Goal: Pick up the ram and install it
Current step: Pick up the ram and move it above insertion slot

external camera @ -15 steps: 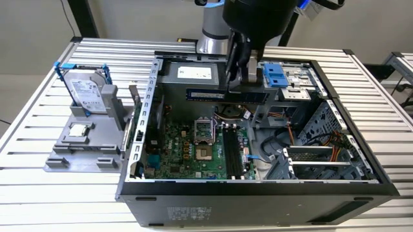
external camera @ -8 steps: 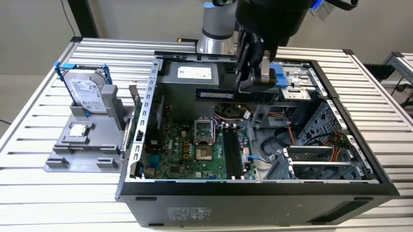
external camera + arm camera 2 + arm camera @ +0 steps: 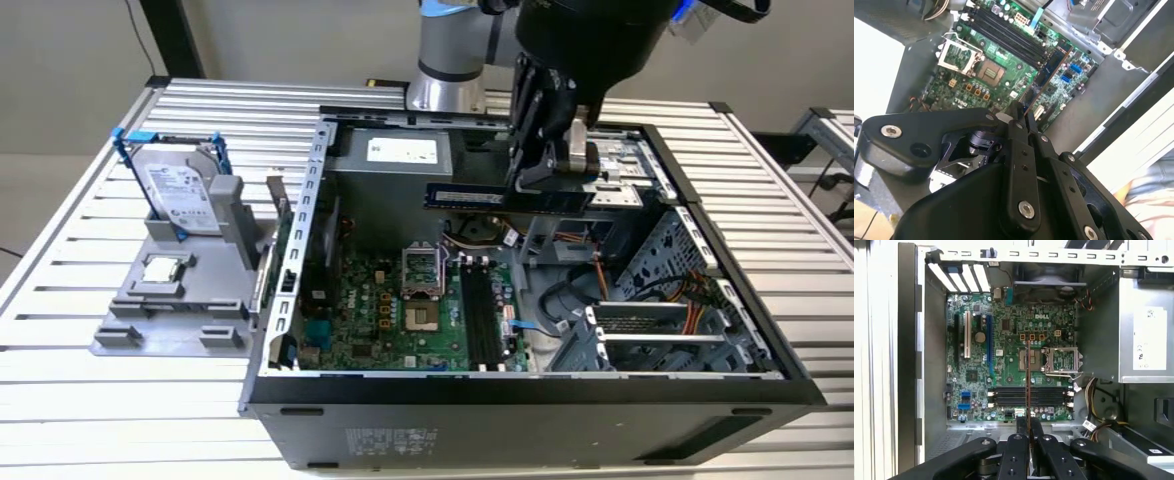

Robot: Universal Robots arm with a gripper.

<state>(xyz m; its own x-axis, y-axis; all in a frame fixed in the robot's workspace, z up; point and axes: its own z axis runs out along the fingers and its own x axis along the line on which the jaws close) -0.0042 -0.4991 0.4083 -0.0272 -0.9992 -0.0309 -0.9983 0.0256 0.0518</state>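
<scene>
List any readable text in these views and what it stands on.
White label on the grey power supply box: too small to read.
Label on the silver hard drive: too small.
Sticker on the blue-green ram stick: blurred.
Only "DELL" on the motherboard can be quoted.

The ram [image 3: 467, 196] hangs above the motherboard [image 3: 400, 310] inside the case [image 3: 534, 385], hard drive [image 3: 180, 190] outside.

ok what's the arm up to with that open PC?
The gripper is shut on the ram, holding it in the air above the open computer case. It is not seated yet: the motherboard's black slots lie empty below. The hard drive sits in its stand outside the case.
</scene>
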